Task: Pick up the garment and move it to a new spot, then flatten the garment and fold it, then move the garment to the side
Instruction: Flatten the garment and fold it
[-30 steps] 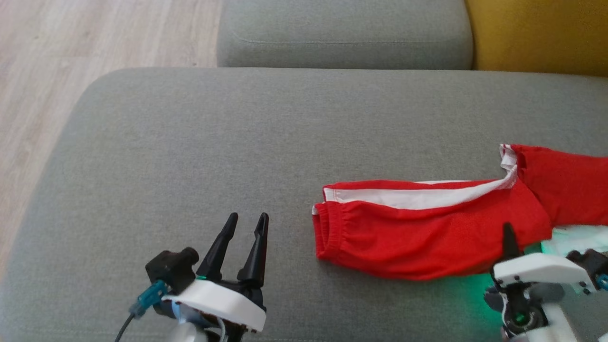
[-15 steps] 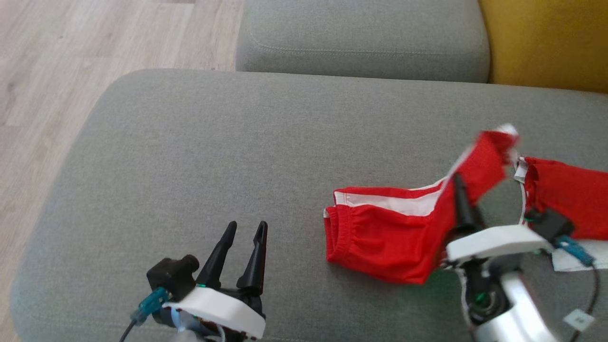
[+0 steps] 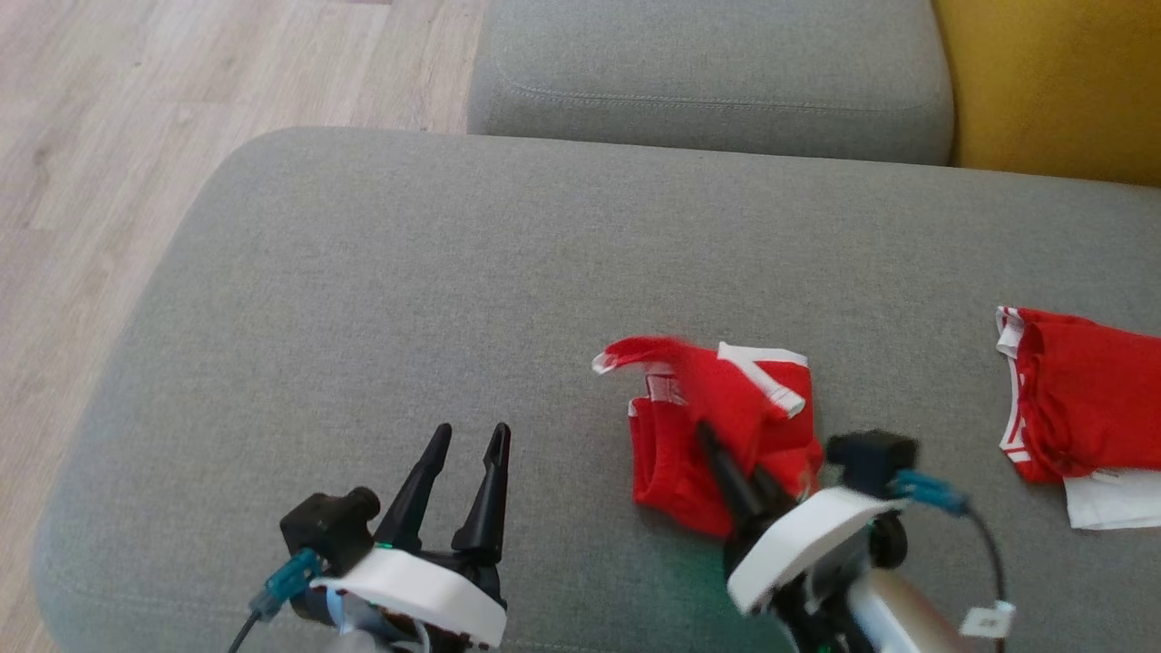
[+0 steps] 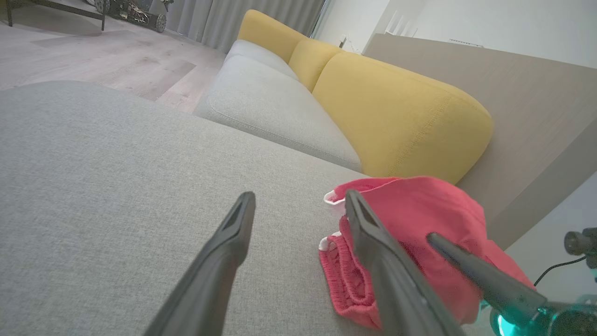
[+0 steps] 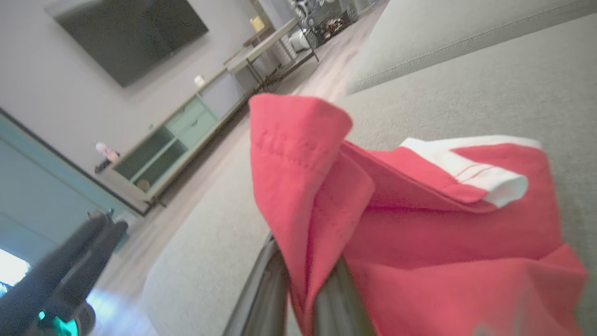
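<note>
Red garment (image 3: 726, 408), lower centre of the frame on the sofa cushion (image 3: 453, 272): my right fingers (image 3: 726, 467) pinch its lifted edge; my left fingers (image 3: 490, 490) stand spread, empty. I should lay the fold low, edges aligned.

Before me a wide grey cushion (image 3: 363, 299) carries a bunched red garment (image 3: 662, 453) with white trim, right of its middle. Well apart, at my right, a second red piece (image 3: 1079, 408) lies touching a white cloth (image 3: 1111, 499).

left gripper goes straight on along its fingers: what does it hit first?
Way looks free: left gripper points across bare grey cushion; the red garment lies off to its right. Height above cushion unclear.
</note>
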Robot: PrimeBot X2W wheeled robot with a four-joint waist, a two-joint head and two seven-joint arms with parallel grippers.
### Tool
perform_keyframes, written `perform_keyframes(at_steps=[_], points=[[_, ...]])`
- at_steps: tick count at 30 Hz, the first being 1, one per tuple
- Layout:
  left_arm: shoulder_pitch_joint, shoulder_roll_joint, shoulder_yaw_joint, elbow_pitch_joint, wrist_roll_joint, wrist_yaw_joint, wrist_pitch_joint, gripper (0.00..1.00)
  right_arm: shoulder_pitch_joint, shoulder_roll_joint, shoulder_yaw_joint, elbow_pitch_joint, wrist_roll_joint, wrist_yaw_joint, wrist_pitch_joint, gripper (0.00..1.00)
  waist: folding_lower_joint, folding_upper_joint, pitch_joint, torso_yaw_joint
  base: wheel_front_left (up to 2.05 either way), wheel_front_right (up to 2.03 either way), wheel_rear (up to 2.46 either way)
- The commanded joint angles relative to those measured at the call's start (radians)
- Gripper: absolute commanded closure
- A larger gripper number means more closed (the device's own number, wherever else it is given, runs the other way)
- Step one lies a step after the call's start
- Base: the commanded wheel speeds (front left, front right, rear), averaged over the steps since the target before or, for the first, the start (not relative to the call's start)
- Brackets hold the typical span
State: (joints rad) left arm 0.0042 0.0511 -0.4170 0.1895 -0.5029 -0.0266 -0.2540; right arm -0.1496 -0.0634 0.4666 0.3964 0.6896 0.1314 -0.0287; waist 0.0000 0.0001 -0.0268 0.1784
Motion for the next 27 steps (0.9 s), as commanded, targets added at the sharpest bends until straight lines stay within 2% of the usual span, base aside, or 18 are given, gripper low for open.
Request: perform_keyframes(at_steps=[1,4,5,6,7,10,27], points=[[-0.031,-0.001,0.025,-0.030,0.007,0.005,-0.008,0.00,-0.033,-0.012,0.044,-0.021,-0.041,-0.001,0.004,1.00,0.0000,-0.0001,0.001,0.002,0.00,0.00,0.00],[-0.031,-0.001,0.022,-0.029,0.004,0.007,-0.008,0.00,-0.043,-0.022,0.099,0.009,-0.110,-0.001,0.013,1.00,0.0000,-0.0001,0.002,0.005,0.00,0.00,0.00],[-0.032,-0.001,0.020,-0.028,0.003,0.007,-0.008,0.00,-0.044,-0.024,0.113,0.021,-0.129,-0.001,0.015,0.87,0.0000,-0.0001,0.002,0.006,0.00,0.00,0.00],[-0.032,-0.001,0.019,-0.027,0.002,0.008,-0.008,0.00,-0.046,-0.025,0.126,0.033,-0.147,-0.001,0.017,0.55,0.0000,-0.0001,0.002,0.007,0.00,0.00,0.00],[-0.032,-0.001,0.018,-0.027,0.001,0.009,-0.008,0.00,-0.049,-0.027,0.141,0.045,-0.168,-0.001,0.017,0.00,0.0000,-0.0001,0.002,0.008,0.00,0.00,0.00],[-0.033,-0.001,0.013,-0.024,-0.002,0.011,-0.008,0.00,-0.054,-0.024,0.163,0.076,-0.202,-0.001,0.001,0.00,0.0000,-0.0001,0.001,0.012,0.00,0.00,0.00],[-0.033,-0.001,0.009,-0.025,-0.015,0.021,-0.008,0.00,-0.084,0.002,0.251,0.175,-0.218,-0.001,-0.036,0.00,0.0000,-0.0001,0.000,0.026,0.00,0.00,0.00]])
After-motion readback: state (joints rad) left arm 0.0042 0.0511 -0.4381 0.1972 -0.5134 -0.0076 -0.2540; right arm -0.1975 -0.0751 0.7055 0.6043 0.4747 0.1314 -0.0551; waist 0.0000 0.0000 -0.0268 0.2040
